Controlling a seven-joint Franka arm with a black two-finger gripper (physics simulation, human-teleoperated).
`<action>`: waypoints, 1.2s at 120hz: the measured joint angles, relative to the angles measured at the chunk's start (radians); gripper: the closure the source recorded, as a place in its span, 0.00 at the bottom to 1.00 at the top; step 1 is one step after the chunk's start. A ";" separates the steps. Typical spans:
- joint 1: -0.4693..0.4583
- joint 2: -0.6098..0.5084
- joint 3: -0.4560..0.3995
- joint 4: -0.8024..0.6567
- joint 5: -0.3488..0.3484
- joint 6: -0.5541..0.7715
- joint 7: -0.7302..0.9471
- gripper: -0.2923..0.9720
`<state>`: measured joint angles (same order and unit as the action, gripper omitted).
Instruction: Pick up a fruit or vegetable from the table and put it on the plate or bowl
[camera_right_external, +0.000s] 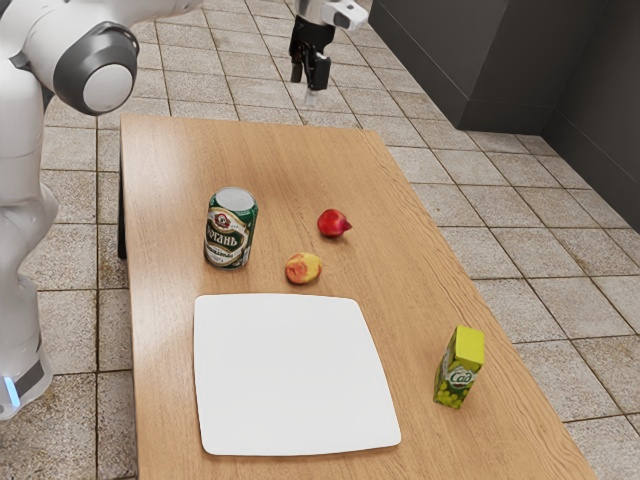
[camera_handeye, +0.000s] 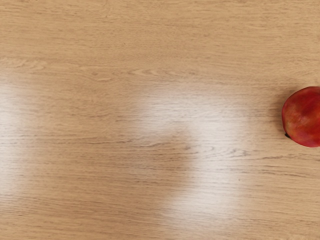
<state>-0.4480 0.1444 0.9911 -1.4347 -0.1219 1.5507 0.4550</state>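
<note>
Hand (camera_right_external: 310, 82) released, empty, high over table (camera_right_external: 400, 200) | red fruit (camera_handeye: 304, 116) partly cut off in wrist view

Cut off at the wrist view's edge: red fruit (camera_handeye: 303, 117), off to one side of the jaws. Clipped in the exterior view: worktop (camera_right_external: 160, 200) end farthest from the jaws. Too small to read: print on the green carton (camera_right_external: 460, 367), well apart from the jaws.

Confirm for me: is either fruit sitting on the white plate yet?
No: the red fruit and the yellow-red fruit both lie on the wooden table, apart from the white plate.
</note>
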 joint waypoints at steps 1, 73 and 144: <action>0.000 0.000 0.000 0.000 0.000 0.000 0.001 0.23; 0.089 0.208 -0.082 0.286 -0.023 -0.229 0.004 0.23; 0.142 0.341 -0.271 0.117 -0.246 0.017 -0.004 0.23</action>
<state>-0.3059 0.4849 0.7197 -1.3177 -0.3679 1.5681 0.4514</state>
